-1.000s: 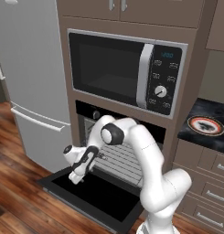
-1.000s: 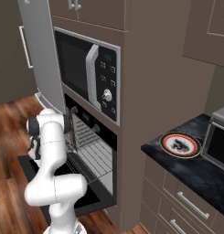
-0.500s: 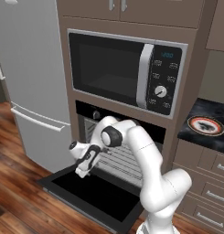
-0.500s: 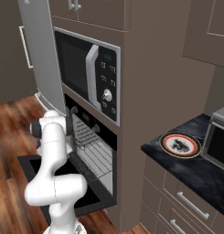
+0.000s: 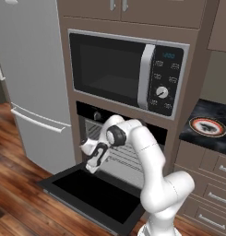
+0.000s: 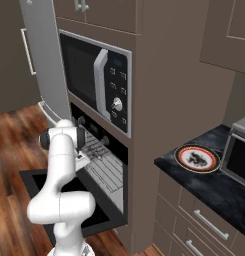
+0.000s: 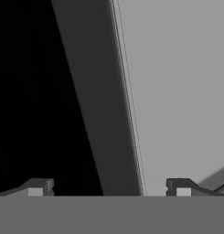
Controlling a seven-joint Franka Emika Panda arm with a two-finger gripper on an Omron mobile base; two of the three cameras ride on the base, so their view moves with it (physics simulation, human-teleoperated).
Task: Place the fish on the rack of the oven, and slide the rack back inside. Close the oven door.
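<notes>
We see the black glass oven door (image 5: pixel 93 196) folded down flat and open, nearest to us in the left base view, with our white arm's two-finger gripper (image 5: pixel 92 162) hanging just above its inner face, near the door's left part. The two dark fingertips (image 7: pixel 38 186) stand wide apart with nothing between them; in the hand view they frame a dark slanted band beside a pale grey surface. The hand points down and slightly toward the front, its wrist bent under the rounded elbow joint in front of the oven mouth. Behind the hand, the flat silver wire rack (image 5: pixel 128 159) is inside the built-in black wall oven (image 5: pixel 100 116). The round red-and-black-rimmed white plate with a dark printed design (image 5: pixel 206 125) lies well apart to the right, on the dark speckled counter (image 5: pixel 193 137)
</notes>
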